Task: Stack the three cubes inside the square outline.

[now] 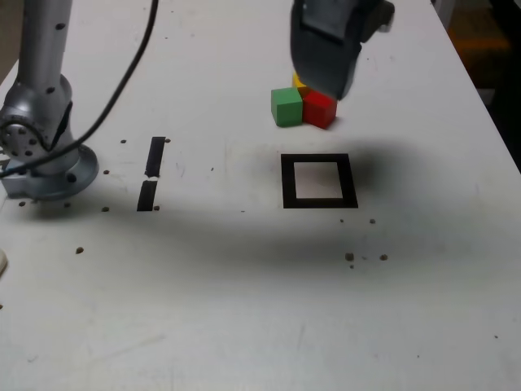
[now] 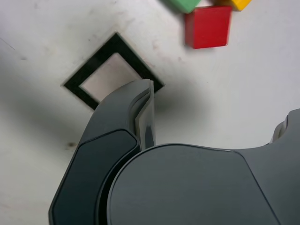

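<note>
End effector [image 1: 326,50] hangs above the cluster of three cubes, nothing in it; wrist view shows its jaws pressed together. Green cube [image 1: 286,107], red cube [image 1: 319,109] and yellow cube [image 1: 299,82] sit touching each other on the bench [image 1: 244,309], just beyond the square outline [image 1: 319,181], which holds no cube yet.

Risk: the cubes are packed tight, so a descending finger likely lands on a neighbour or shoves the group, maybe sliding one onto the outline's border. Jaws need spreading first. Yellow is mostly hidden behind the other two.

Around: two tape strips [image 1: 152,173], arm base [image 1: 41,155] and cable [image 1: 122,77] toward the exterior view's left, well apart. Small dark specks on the bench.
</note>
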`<act>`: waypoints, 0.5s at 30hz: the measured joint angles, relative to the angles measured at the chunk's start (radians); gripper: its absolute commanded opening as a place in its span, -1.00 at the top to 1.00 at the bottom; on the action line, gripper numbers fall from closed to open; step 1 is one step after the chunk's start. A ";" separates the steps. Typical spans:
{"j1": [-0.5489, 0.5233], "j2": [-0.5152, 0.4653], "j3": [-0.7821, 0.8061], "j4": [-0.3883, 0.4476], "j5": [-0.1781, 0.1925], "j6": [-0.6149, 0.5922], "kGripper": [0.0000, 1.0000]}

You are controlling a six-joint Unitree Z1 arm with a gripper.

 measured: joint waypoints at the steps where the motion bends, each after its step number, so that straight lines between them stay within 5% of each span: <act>1: 0.013 0.017 0.004 -0.006 0.002 -0.002 -0.97; 15: 0.126 0.085 0.107 -0.109 -0.006 0.000 -0.96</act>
